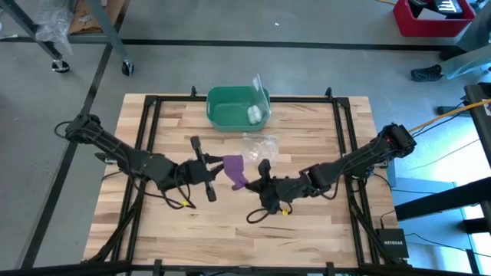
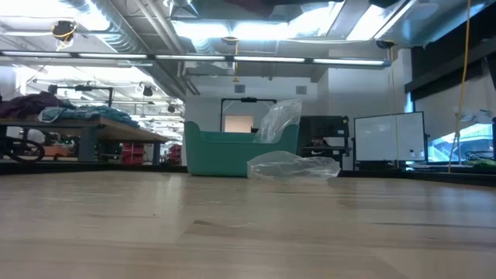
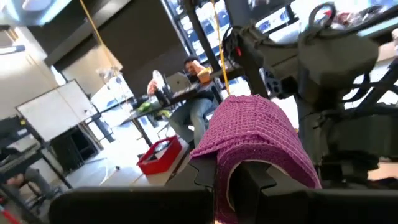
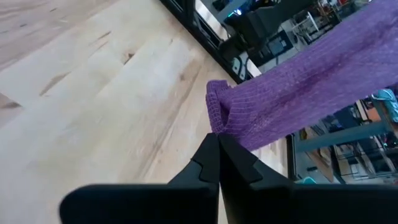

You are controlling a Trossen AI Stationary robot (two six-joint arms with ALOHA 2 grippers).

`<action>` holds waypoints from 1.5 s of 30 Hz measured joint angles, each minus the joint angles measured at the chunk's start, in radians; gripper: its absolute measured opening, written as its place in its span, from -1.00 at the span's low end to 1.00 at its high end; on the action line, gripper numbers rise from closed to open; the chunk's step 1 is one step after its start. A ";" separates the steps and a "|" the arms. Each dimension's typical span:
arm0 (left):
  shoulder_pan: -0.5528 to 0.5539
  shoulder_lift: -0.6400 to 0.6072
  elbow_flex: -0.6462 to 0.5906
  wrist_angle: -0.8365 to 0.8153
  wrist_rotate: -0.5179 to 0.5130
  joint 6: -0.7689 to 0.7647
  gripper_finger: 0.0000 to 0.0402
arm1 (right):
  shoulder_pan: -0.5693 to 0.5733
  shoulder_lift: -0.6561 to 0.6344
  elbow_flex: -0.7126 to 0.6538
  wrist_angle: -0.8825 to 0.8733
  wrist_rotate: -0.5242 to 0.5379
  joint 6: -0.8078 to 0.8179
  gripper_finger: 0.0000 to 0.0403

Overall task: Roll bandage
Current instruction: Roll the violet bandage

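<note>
High view: both arms are reaching in toward the middle of the wooden table [image 1: 307, 222]. The left gripper [image 1: 217, 167] is coming in from the left and the right gripper [image 1: 259, 182] from the right, and the purple bandage [image 1: 235, 170] is hanging between them, raised off the boards. A green bin [image 1: 230, 107] is sitting at the far edge with a small white roll [image 1: 254, 115] inside it, and a clear plastic bag [image 1: 259, 143] is lying just in front of the bin.

Low view: the green bin [image 2: 225, 153] and the clear plastic bag [image 2: 293, 165] are showing across the tabletop, with the room behind; neither gripper nor the bandage is appearing here.

Left wrist view: the left gripper [image 3: 239, 186] is pinching the bandage [image 3: 255, 134], its fingers nearly together with the knitted fabric draping over their tips. The right arm [image 3: 329, 81] is looming just behind the cloth. A person is sitting at a desk in the room beyond.

Right wrist view: the right gripper [image 4: 219, 163] is standing with its fingers pressed fully together. The bandage [image 4: 298, 93] is stretching across just past the tips; its folded end seems to be meeting them, though whether any fabric is actually caught there is hard to tell. The table [image 4: 93, 93] is lying below.
</note>
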 joint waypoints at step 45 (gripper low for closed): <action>0.005 0.004 0.002 -0.075 0.135 -0.025 -0.92 | -0.068 -0.180 -0.063 0.184 -0.228 0.352 0.10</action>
